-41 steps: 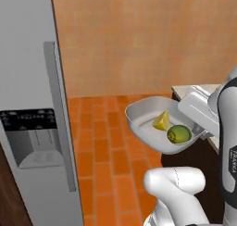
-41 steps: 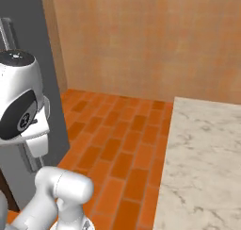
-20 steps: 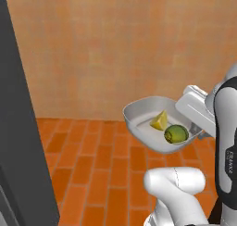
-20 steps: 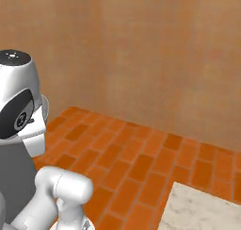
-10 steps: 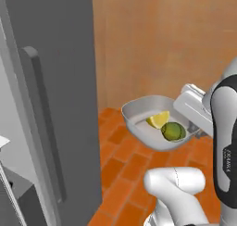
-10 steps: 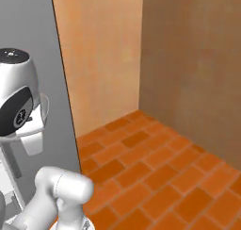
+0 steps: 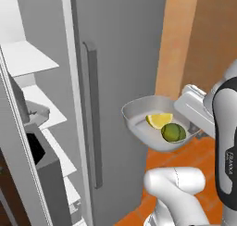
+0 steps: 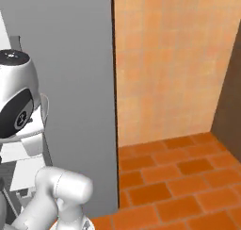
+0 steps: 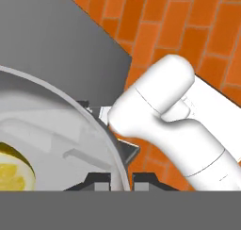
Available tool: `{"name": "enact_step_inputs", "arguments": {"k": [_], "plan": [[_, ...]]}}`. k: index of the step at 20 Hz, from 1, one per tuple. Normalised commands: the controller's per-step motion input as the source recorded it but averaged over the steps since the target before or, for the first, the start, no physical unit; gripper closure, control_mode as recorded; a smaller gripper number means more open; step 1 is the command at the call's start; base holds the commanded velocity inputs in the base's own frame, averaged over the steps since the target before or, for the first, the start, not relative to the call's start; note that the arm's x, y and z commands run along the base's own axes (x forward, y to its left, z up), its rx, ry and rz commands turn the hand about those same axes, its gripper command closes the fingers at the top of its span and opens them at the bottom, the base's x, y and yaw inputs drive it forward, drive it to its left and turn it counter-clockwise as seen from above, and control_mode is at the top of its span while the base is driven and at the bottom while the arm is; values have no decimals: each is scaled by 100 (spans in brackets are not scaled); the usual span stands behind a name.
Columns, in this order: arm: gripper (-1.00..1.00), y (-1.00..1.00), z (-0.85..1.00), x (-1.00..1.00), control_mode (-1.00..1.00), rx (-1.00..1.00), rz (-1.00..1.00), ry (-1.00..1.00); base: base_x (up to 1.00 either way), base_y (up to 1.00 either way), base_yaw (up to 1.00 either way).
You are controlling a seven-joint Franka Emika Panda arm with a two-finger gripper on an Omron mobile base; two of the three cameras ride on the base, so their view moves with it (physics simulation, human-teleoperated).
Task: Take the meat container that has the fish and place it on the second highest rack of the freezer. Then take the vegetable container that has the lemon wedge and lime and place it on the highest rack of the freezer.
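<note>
Left base view: end effector (image 9: 120, 179) grips the vegetable container (image 7: 148, 128) by its rim, lemon wedge (image 7: 159, 120) and lime (image 7: 173, 133) inside. Carry it level toward the freezer's highest rack (image 7: 25, 58), at ten o'clock.

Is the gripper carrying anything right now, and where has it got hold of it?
Yes: the gripper holds the vegetable container, with lemon wedge and lime inside, pinched by its rim, one finger on each side.

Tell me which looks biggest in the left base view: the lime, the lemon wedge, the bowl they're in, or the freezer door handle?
1. Freezer door handle, the longest by far.
2. Vegetable container, the wide bowl.
3. Lemon wedge and lime look about the same size, so they tie.
</note>
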Motion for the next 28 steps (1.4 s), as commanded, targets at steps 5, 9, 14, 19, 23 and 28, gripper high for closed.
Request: {"name": "enact_step_inputs", "arguments": {"k": [5,9,14,19,23,28], "plan": [[100,0,0,0,100,0,0,0,56,0,58],[100,0,0,0,100,0,0,0,12,4,31],[100,0,0,0,100,0,0,0,45,16,10],[100,0,0,0,100,0,0,0,37,26,42],[100,0,0,0,100,0,0,0,15,3,57],[100,0,0,0,100,0,0,0,17,34,12]]}}
